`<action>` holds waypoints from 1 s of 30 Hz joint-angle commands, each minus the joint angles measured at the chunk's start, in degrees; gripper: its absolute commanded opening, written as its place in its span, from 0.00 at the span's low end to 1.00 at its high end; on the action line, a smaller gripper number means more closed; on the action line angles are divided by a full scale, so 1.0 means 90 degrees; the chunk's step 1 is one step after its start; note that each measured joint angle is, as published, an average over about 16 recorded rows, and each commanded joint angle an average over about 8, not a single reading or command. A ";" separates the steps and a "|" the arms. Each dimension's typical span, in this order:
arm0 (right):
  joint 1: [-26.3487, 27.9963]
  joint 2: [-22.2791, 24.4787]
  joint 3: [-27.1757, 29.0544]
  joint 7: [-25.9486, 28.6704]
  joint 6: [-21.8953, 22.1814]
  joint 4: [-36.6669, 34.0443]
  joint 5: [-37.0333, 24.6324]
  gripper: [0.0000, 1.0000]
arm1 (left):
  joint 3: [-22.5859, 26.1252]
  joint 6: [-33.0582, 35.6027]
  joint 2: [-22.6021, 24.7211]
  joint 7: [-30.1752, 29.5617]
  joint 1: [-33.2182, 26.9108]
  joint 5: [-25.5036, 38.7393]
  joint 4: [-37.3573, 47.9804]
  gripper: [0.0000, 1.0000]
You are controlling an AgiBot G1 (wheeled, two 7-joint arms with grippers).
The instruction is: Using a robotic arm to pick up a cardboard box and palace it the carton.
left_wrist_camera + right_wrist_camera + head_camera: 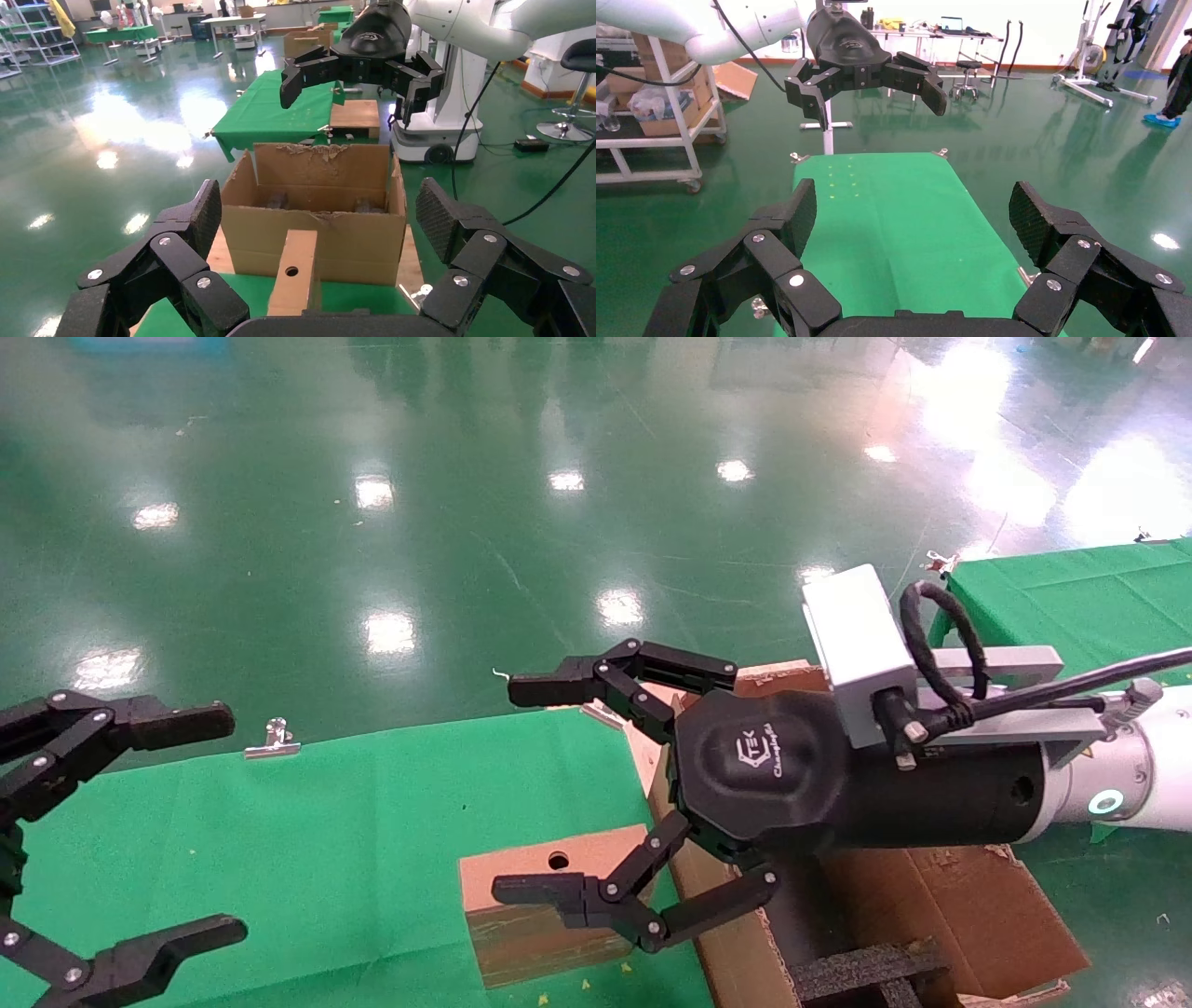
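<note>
The small brown cardboard box, with a round hole in its top, stands on the green cloth just left of the carton. The carton is large, with ragged flaps and black foam inside. My right gripper hangs open above the box and the carton's left wall, holding nothing. In the left wrist view the box stands in front of the carton, with the right gripper high behind. My left gripper is open at the table's left end, empty. The right wrist view shows only cloth between the open fingers.
A green cloth covers the table, held by a metal clip at its far edge. A second green table stands at the right. Glossy green floor lies beyond. A cart with boxes stands far behind the left arm.
</note>
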 commanded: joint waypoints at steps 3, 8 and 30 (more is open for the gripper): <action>0.0000 0.0000 0.0000 0.0000 0.0000 0.0000 0.0000 1.00 | 0.0000 0.0000 0.0000 0.0000 0.0000 0.0000 0.0000 1.00; 0.0000 0.0000 0.0000 0.0000 0.0000 0.0000 0.0000 1.00 | 0.0000 0.0000 0.0000 0.0000 0.0000 0.0000 0.0000 1.00; 0.0000 0.0000 0.0000 0.0000 0.0000 0.0000 0.0000 1.00 | 0.0000 0.0000 0.0000 0.0000 0.0000 0.0000 0.0000 0.00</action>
